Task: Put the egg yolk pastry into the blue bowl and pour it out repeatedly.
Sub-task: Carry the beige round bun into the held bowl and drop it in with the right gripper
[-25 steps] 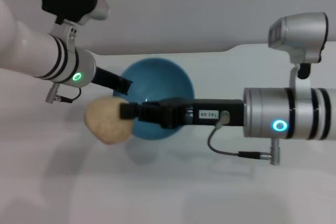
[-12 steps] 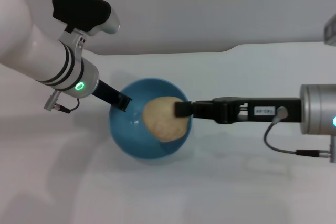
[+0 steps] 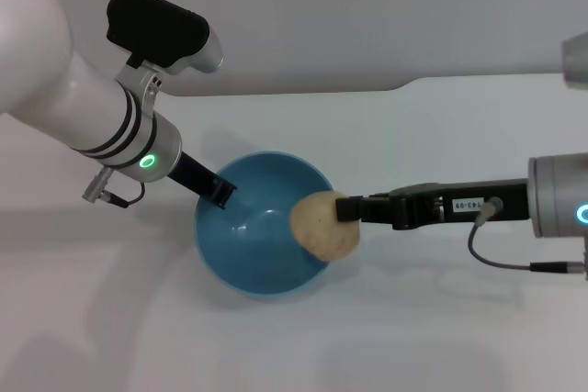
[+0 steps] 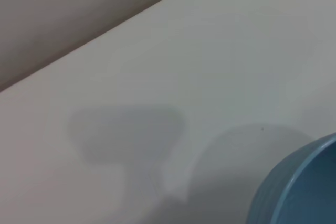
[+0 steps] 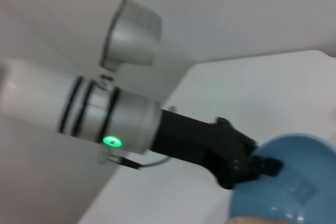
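Gripping the small round tan egg yolk pastry [image 3: 325, 225], the right tool [image 3: 344, 210] is closed on it and holds it over the right-hand rim of the deep glossy light-blue bowl [image 3: 248, 254]. The left tool [image 3: 221, 193] is clamped on the bowl's opposite rim above the white tabletop [image 3: 413, 337].

White-silver arms [image 3: 83, 117], black grippers, green and blue ring lights.
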Action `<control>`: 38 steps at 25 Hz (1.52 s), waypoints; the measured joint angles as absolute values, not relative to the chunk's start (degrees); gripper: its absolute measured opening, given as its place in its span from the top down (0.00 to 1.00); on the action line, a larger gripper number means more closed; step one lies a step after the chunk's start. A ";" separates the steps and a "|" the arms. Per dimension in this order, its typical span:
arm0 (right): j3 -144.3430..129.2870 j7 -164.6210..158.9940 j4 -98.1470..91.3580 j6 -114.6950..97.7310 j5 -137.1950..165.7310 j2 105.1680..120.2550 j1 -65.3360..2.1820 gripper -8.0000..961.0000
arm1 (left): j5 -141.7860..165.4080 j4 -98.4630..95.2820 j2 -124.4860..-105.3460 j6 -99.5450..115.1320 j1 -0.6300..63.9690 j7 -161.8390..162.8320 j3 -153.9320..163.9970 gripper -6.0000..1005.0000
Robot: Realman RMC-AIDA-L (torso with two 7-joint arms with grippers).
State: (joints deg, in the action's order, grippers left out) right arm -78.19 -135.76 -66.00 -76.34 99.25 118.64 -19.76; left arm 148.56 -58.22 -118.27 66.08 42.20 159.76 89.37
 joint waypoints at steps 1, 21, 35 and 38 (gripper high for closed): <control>-78.20 -135.76 -65.84 -75.81 99.98 118.65 -20.23 0.99 | 148.49 -58.23 -118.29 66.16 42.20 159.76 89.38 0.99; -80.43 -130.44 -53.58 -66.72 99.80 118.68 -30.15 0.94 | 147.93 -60.32 -118.43 67.72 42.55 159.56 92.35 0.99; -80.48 -120.90 -54.99 -66.50 96.81 118.85 -28.69 0.70 | 145.55 -61.17 -118.19 67.38 42.10 159.19 92.37 0.99; -79.24 -118.65 -59.48 -66.78 90.97 118.77 -24.83 0.56 | 145.54 -61.18 -118.20 66.20 41.64 159.18 92.37 0.99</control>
